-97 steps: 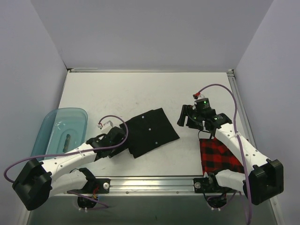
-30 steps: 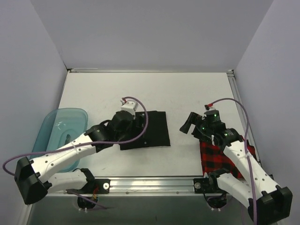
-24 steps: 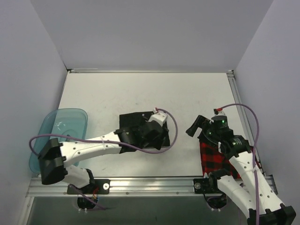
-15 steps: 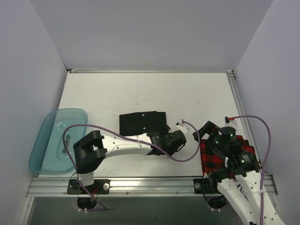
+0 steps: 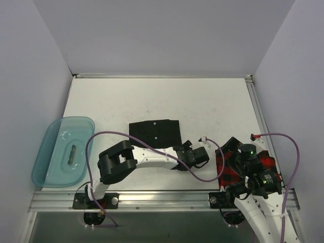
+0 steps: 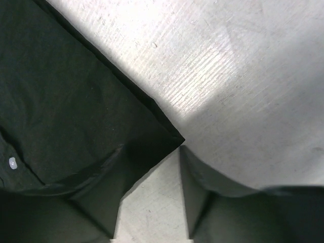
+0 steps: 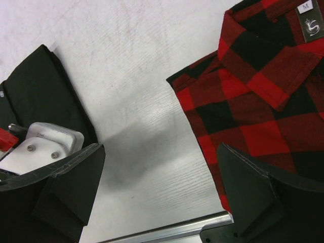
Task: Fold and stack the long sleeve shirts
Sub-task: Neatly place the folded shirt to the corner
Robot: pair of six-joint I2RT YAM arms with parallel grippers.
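Pinching the black shirt (image 6: 76,101) deep at its near right corner should suit our part-open left gripper (image 6: 152,169) (right gripper (image 7: 161,152) gapes wide).

Translucent teal tub (image 5: 50,132) at left table edge, small dark item (image 5: 72,154) inside, white tabletop (image 5: 167,98), aluminium rail (image 5: 162,198) along near edge

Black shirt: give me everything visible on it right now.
The black shirt lies flat on the table, folded into a neat rectangle, between the teal tub and the checked shirt, touching neither. It is plain matte cloth with crisp edges, faint wrinkles and small white buttons showing. The left tool sits at its near right corner, jaws apart around the corner tip. Whether it touches the cloth is unclear.
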